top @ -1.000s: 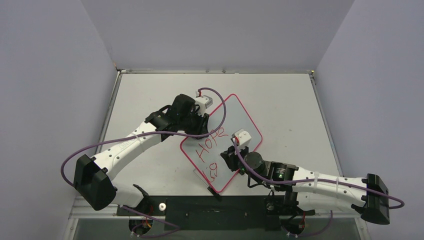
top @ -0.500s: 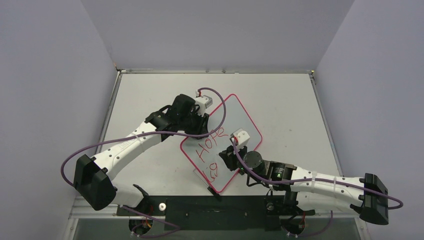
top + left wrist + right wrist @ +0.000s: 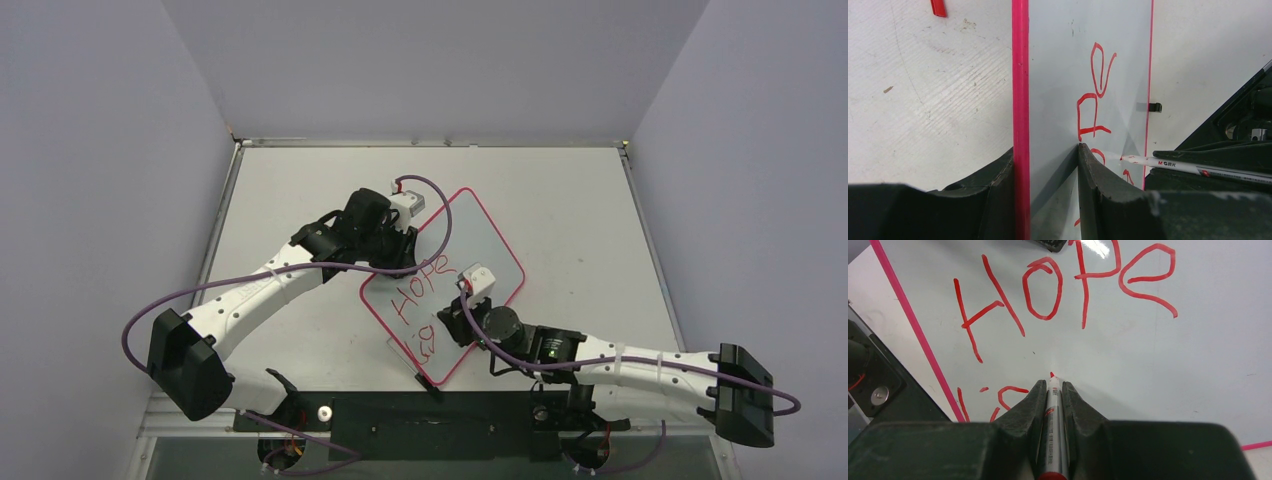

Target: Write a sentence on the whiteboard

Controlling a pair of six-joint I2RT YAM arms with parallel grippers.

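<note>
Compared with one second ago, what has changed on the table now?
The right pincer, shut on the marker, shifted slightly left in the top view, its arm following. The left pincer, astride the rim of the whiteboard, did not move; the board and the sentence look unchanged.

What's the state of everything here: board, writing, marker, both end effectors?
Whiteboard: flat on the table, set at an angle, partly written on.
Sentence: unfinished; "HOPE" written, a few strokes of a second line below.
Marker: uncapped, tip at the board by a small red mark.
Left end effector: open, fingers straddling the board's pink rim.
Right end effector: shut on the marker.
</note>
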